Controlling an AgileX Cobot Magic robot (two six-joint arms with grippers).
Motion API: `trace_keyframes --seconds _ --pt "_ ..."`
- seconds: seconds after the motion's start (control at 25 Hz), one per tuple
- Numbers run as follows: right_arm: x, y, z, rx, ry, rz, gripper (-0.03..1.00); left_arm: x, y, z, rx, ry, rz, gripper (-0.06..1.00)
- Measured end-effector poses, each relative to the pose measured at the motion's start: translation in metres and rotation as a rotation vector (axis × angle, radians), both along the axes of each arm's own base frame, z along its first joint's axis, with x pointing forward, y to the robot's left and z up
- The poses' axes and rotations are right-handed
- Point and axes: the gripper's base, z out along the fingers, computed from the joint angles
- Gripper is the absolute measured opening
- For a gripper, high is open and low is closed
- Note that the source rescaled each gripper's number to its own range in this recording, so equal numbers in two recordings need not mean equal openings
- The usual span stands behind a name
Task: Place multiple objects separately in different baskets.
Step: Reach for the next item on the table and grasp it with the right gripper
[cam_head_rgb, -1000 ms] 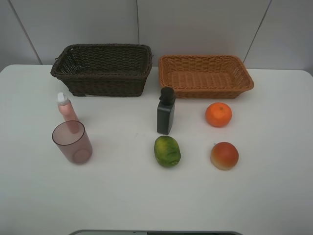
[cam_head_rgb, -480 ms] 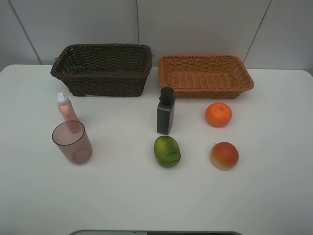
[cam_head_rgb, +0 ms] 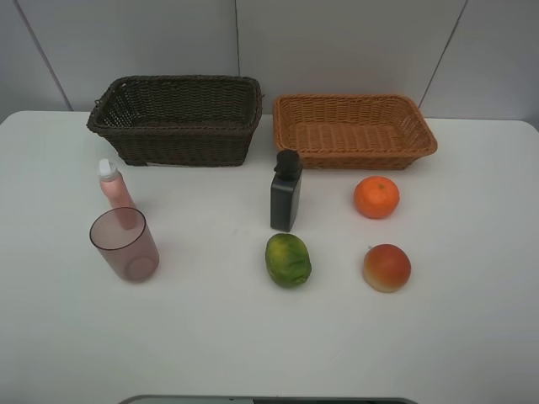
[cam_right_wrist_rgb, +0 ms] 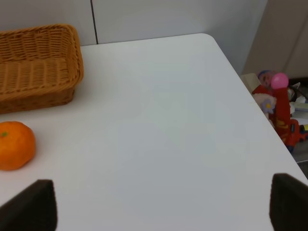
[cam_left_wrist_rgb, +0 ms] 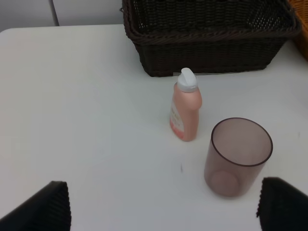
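In the high view a dark brown basket (cam_head_rgb: pixel 175 118) and a light orange-tan basket (cam_head_rgb: pixel 354 129) stand side by side at the back of the white table. Both look empty. In front stand a slim pink bottle (cam_head_rgb: pixel 114 190), a translucent pink cup (cam_head_rgb: pixel 125 244), a dark rectangular bottle (cam_head_rgb: pixel 286 191), a green fruit (cam_head_rgb: pixel 288 259), an orange (cam_head_rgb: pixel 376 197) and a red-yellow fruit (cam_head_rgb: pixel 386 268). My left gripper (cam_left_wrist_rgb: pixel 161 211) is open, short of the cup (cam_left_wrist_rgb: pixel 238 156) and pink bottle (cam_left_wrist_rgb: pixel 186 107). My right gripper (cam_right_wrist_rgb: pixel 159 207) is open over bare table, with the orange (cam_right_wrist_rgb: pixel 15 145) to one side.
The table's right edge (cam_right_wrist_rgb: pixel 250 91) is close to the right gripper; red clutter (cam_right_wrist_rgb: pixel 279 110) lies beyond it. A grey wall stands behind the baskets. Neither arm shows in the high view.
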Motion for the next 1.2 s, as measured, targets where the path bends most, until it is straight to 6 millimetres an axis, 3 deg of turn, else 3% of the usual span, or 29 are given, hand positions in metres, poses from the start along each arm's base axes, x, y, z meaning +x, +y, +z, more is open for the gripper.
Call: trace_keyframes --seconds 0.8,0.96,1.2 --pt "0.001 0.0 0.0 0.001 0.008 0.002 0.87 0.0 0.0 0.0 0.0 0.0 0.0 0.99" --pt "0.02 -0.002 0.003 0.014 0.118 0.002 0.87 0.0 0.0 0.0 0.0 0.0 0.0 0.99" --pt "0.07 -0.006 0.022 0.058 0.329 0.012 0.87 0.0 0.0 0.0 0.0 0.0 0.0 0.99"
